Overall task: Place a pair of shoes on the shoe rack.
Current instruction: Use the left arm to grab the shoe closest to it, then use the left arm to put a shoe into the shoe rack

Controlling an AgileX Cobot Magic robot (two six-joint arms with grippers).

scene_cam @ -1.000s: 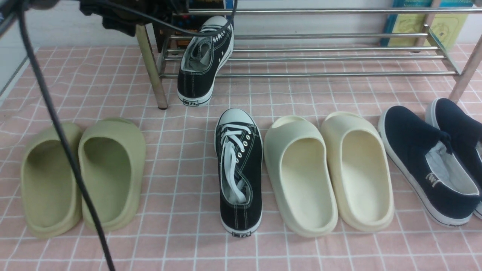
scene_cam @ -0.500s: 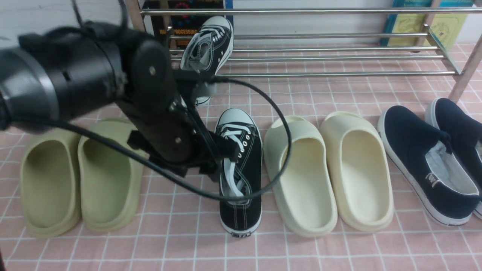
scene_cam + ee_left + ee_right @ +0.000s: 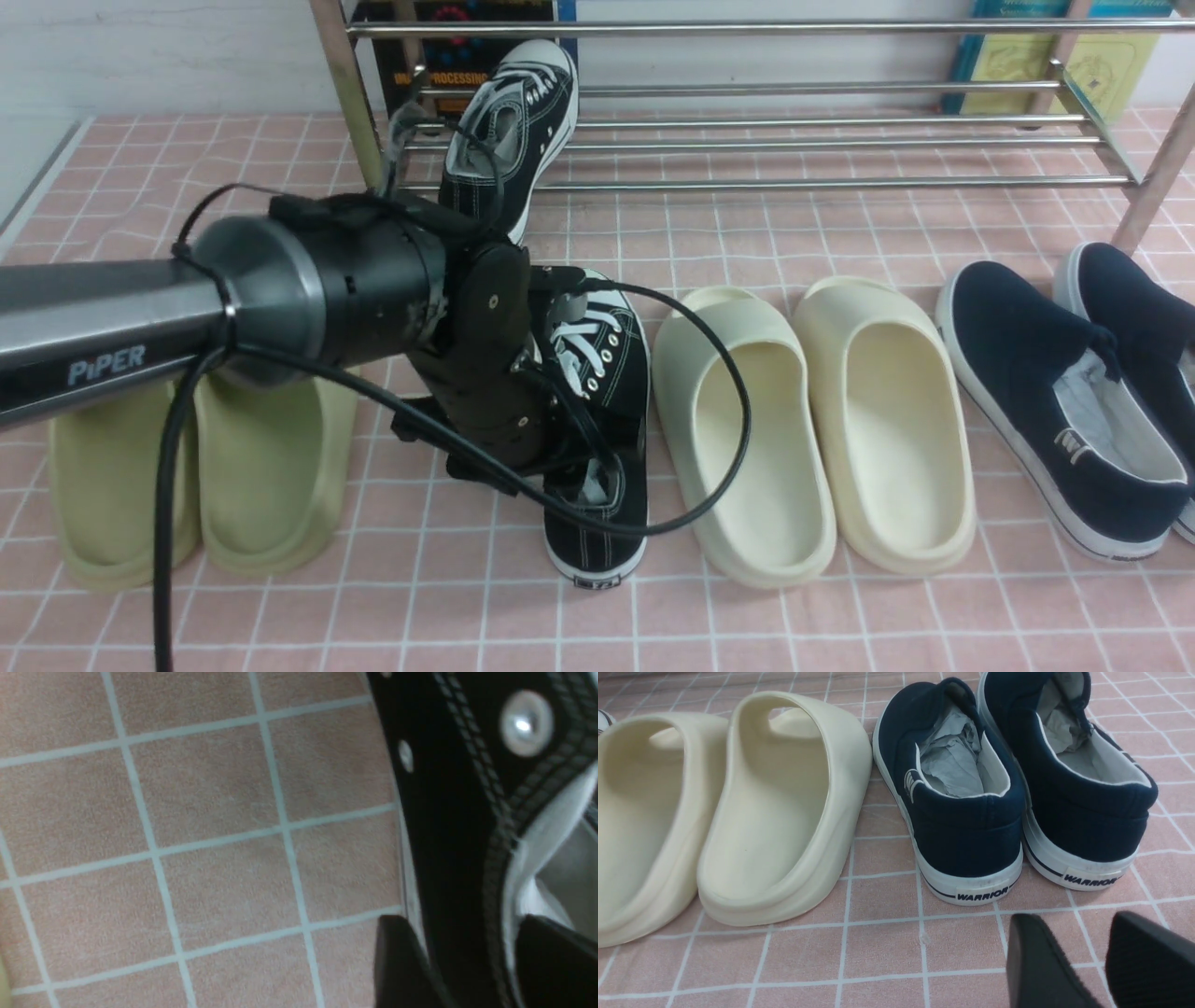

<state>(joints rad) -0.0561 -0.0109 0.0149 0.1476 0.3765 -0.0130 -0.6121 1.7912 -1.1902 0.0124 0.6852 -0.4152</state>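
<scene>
One black sneaker with white laces lies on the pink checked cloth, toe toward the shoe rack. The other sneaker leans tilted on the rack's low bars at its left end, heel hanging toward the floor. My left arm reaches across the floor sneaker and hides its near side. In the left wrist view my left gripper is open and straddles the sneaker's side wall, one finger outside by the sole, one inside. My right gripper is open and empty, low over the cloth.
Olive foam slides lie left of the floor sneaker, cream slides right of it, navy slip-ons far right. In the right wrist view the slip-ons and a cream slide lie ahead. A black cable loops over the cream slide.
My left arm has come down from the upper left and now sits over the floor sneaker, fingers around its side wall. Both sneakers stay where they were.
</scene>
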